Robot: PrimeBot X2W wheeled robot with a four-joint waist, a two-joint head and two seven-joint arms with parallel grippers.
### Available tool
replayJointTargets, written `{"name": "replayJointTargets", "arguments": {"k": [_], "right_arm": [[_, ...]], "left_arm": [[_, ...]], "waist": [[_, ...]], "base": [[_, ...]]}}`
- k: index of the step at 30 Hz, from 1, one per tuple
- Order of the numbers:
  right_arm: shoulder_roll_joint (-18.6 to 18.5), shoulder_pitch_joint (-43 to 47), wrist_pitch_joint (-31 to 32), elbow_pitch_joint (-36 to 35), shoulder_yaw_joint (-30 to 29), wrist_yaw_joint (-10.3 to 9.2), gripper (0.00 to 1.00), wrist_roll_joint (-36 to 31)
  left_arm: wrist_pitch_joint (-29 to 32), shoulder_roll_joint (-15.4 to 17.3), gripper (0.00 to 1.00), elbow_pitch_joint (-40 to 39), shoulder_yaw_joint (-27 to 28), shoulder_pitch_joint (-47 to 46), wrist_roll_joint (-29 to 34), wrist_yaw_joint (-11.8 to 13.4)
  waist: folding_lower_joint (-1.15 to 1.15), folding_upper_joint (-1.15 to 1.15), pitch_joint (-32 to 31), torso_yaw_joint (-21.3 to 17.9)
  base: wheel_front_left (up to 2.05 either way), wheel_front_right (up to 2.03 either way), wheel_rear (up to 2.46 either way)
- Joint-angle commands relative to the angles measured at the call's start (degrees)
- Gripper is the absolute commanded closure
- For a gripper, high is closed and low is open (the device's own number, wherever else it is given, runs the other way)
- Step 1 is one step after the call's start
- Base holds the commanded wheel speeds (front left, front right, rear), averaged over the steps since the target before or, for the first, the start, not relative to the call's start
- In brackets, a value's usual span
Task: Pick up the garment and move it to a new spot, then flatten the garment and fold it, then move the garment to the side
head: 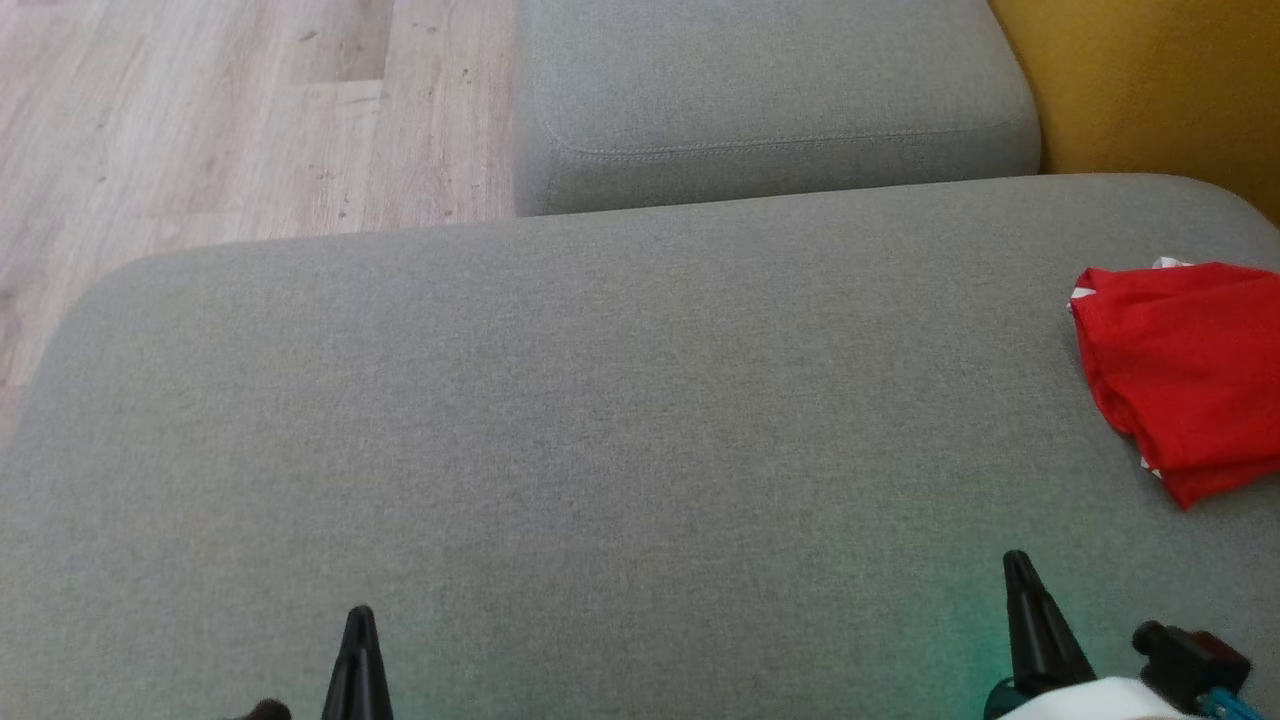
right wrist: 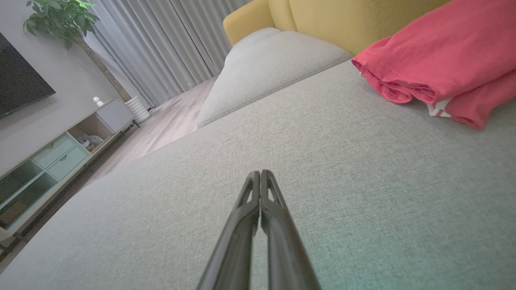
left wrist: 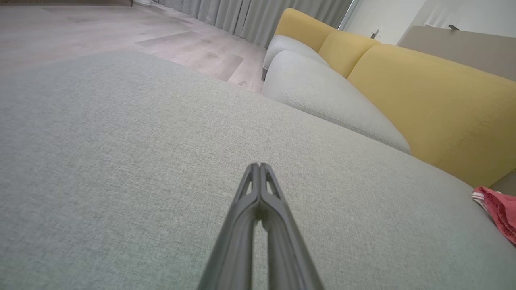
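The garment is red with white trim and lies folded at the right edge of the grey sofa cushion. It also shows at the upper right of the right wrist view as a red folded garment, and as a small red patch of garment at the far right of the left wrist view. My left gripper is shut and empty at the bottom left, far from it; its closed gripper tips hover over bare cushion. My right gripper is shut and empty, below and left of the garment; its gripper tips touch each other.
A second grey seat cushion lies beyond the big one, with a yellow backrest at the right. Wooden floor lies to the upper left. A cabinet, a plant and curtains stand across the room.
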Motion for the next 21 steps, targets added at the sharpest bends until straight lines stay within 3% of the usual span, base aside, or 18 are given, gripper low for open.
{"name": "replayJointTargets", "arguments": {"k": [1,21], "right_arm": [[-0.7,-3.1,0.4,-1.8,-0.3,-0.01,1.00,2.3],[-0.9,-5.8,3.3,-1.8,-1.8,-0.02,1.00,16.1]], "left_arm": [[0.2,0.6,1.00,-1.4,1.2,-2.9,-2.1,-0.5],[3.1,1.0,1.00,-0.5,3.7,-6.0,-15.5,-2.7]], "waist": [[0.00,0.00,0.1,0.0],[0.00,0.00,0.7,0.1]], "base": [[0.00,0.00,0.00],[0.00,0.00,0.00]]}}
